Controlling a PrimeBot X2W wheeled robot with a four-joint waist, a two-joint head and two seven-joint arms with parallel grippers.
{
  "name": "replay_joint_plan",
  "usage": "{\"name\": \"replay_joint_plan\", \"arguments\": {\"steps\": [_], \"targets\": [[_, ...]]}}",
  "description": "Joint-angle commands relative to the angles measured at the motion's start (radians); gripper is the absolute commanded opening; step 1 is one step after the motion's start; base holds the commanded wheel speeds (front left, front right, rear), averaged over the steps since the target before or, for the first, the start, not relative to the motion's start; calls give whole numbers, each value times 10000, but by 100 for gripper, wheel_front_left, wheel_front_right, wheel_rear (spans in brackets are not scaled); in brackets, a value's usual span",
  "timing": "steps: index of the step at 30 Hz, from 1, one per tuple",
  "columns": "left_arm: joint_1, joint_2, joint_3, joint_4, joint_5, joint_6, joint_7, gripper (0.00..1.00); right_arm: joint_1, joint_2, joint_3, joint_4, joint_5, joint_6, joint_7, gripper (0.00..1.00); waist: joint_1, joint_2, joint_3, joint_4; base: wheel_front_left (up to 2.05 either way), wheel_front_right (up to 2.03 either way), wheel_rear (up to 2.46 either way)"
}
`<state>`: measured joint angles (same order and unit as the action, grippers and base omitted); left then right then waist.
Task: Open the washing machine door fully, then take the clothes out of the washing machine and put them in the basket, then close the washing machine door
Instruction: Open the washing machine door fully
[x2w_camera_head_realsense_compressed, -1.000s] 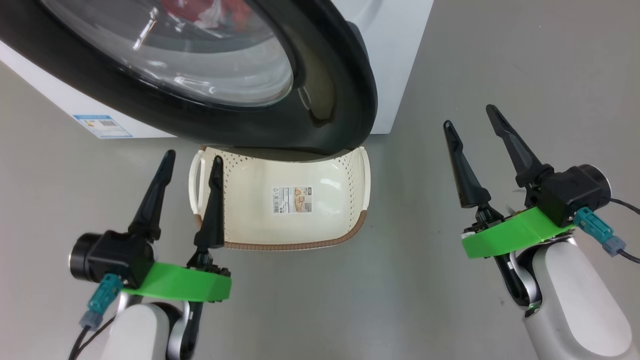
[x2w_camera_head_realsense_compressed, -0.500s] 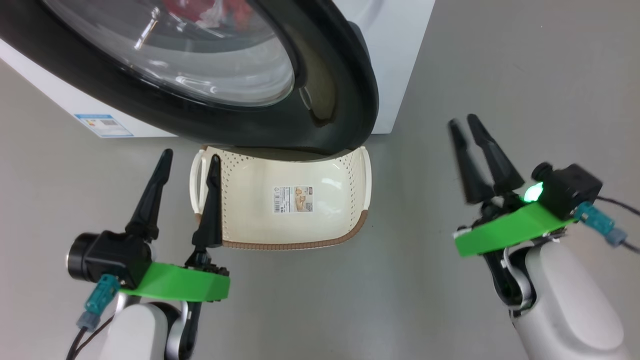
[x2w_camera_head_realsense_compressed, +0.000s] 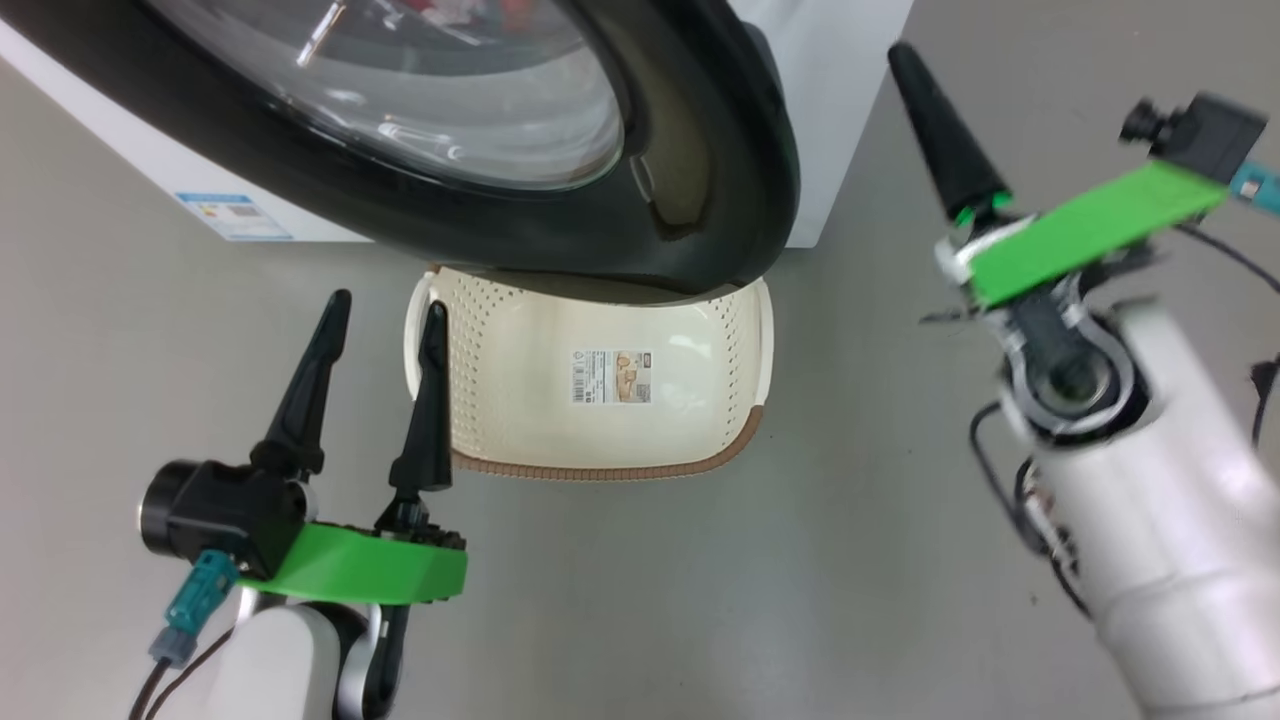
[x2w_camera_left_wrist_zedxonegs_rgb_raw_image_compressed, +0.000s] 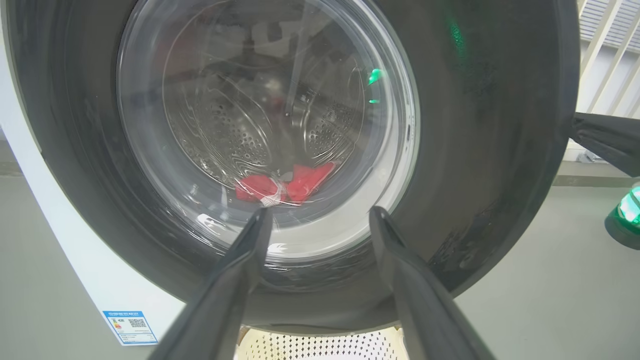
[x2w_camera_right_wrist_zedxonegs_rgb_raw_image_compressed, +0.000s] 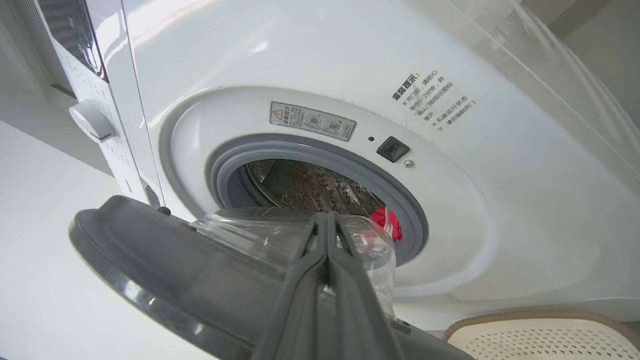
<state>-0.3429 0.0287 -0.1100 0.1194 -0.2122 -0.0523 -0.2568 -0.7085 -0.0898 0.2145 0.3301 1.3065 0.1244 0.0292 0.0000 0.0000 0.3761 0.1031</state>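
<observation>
The washing machine door (x2w_camera_head_realsense_compressed: 700, 200), with its black rim and glass bowl, stands partly open over the far end of the basket (x2w_camera_head_realsense_compressed: 520, 400). My left gripper (x2w_camera_head_realsense_compressed: 385, 305) is open, raised above the basket's left side, and faces the door glass (x2w_camera_left_wrist_zedxonegs_rgb_raw_image_compressed: 265, 125). Red clothes (x2w_camera_left_wrist_zedxonegs_rgb_raw_image_compressed: 285, 186) lie in the drum behind that glass. My right gripper (x2w_camera_head_realsense_compressed: 905, 60) is shut on nothing, raised to the right of the door's edge. From its wrist I see the white washing machine (x2w_camera_right_wrist_zedxonegs_rgb_raw_image_compressed: 310, 65), the grey gasket, the clothes (x2w_camera_right_wrist_zedxonegs_rgb_raw_image_compressed: 387, 222) and the door (x2w_camera_right_wrist_zedxonegs_rgb_raw_image_compressed: 150, 260) swung out below.
The basket (x2w_camera_right_wrist_zedxonegs_rgb_raw_image_compressed: 540, 335) lies on a grey floor right under the door and holds only a paper label (x2w_camera_head_realsense_compressed: 610, 376). Open floor stretches to the left, right and near side. A blue-edged label (x2w_camera_head_realsense_compressed: 235, 215) sits on the machine's lower front.
My right gripper has shut and its arm has lifted up and forward beside the door's right edge. The head camera has shifted slightly. The left arm has stayed put.
</observation>
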Motion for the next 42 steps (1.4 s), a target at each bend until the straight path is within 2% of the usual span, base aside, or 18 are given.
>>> {"name": "replay_joint_plan", "arguments": {"steps": [1, 6, 9, 12, 18, 22, 28, 42], "targets": [[34, 215, 255, -301, -65, 60, -49, 100, -261, 68, 27, -179, 346, 63, 258, 0, 0, 0, 81, 83, 0, 0, 0], [43, 215, 176, -336, -161, 93, -49, 100, -1308, -187, -414, 767, 2603, 63, 2666, 0, 0, 0, 182, 221, 0, 0, 0], [47, 215, 117, -291, -205, 69, -49, 100, -1910, -339, -479, 1368, 3504, 63, 4035, 0, 0, 0, 218, 278, 0, 0, 0], [31, 215, 73, -241, -235, 60, -49, 100, -2404, -439, -419, 1832, 4059, 63, 5103, 0, 0, 0, 239, 325, 0, 0, 0], [-13, 215, 13, -155, -247, 46, -49, 100, -2922, -455, 25, 2371, 4448, 63, 6546, 0, 0, 0, 261, 376, 0, 0, 0], [-28, 215, 19, -106, -224, 39, -49, 100, -3002, -425, 237, 2498, 4549, 63, 7116, 0, 0, 0, 234, 379, 0, 0, 0], [16, 215, 0, -46, -212, 47, -49, 100, -2740, -361, 332, 2411, 4545, 63, 7382, 0, 0, 0, -2, 403, 0, 0, 0], [538, 215, 154, 200, -301, 432, -49, 100, -1026, -61, 513, 2075, 4809, 63, 8047, 0, 0, 0, -1028, 783, 0, 0, 0]]}}
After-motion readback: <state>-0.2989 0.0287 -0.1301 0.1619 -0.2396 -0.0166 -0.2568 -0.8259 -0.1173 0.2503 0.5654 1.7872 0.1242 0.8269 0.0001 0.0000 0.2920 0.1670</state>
